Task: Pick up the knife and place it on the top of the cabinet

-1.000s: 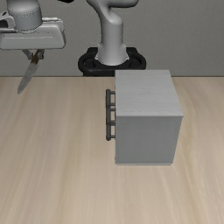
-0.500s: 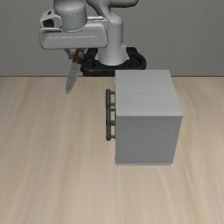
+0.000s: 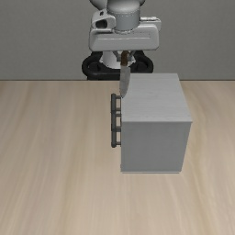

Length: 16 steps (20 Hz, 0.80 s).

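Exterior view: the knife [image 3: 122,83] is seen held aloft by the gripper [image 3: 123,57], whose fingers are closed on the handle end, so that the blade hangs down, nearly upright, with its tip drawn in front of the cabinet's top [image 3: 156,99] near that top's edge on the exterior view's left. The grey cabinet [image 3: 156,138] stands on the wooden surface [image 3: 55,156], with its handles [image 3: 115,119] on the side facing the exterior view's left, and the robot's dark base [image 3: 95,66] is seen behind it. The step in hand is judged to be the carry to a spot above the cabinet top, with the placing not yet done. To do it well, the knife should be brought further toward the exterior view's right until it hangs over the middle of the top, since a release at the edge could let it slide off past the handles. The blade is best lowered slowly until the tip nearly meets the top, and the wrist tilted if possible so that the knife is laid flat and not dropped on its point. How high the tip hangs above the top cannot be told from this angle. No brand, label or writing can be read on anything.
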Motion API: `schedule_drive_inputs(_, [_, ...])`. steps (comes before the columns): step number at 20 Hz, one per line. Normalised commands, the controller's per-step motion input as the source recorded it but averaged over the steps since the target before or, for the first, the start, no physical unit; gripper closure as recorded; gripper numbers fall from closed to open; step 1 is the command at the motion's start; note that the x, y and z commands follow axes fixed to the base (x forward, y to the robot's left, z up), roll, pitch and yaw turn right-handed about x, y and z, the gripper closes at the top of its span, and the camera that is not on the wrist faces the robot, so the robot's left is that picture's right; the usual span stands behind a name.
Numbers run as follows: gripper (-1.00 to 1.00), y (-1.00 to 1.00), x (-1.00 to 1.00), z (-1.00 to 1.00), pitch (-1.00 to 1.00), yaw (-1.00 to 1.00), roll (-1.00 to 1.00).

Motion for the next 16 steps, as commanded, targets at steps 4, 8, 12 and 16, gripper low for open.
schedule_drive_inputs(4, [1.00, 1.00, 0.00, 0.00, 0.00, 0.00, 0.00])
schedule_drive_inputs(8, [-1.00, 0.75, 0.00, 0.00, 0.00, 0.00, 0.00])
schedule_drive_inputs(12, [-1.00, 0.00, 0.00, 0.00, 0.00, 0.00, 0.00])
schedule_drive_inputs(16, [-1.00, 0.00, 0.00, 0.00, 0.00, 0.00, 0.00])
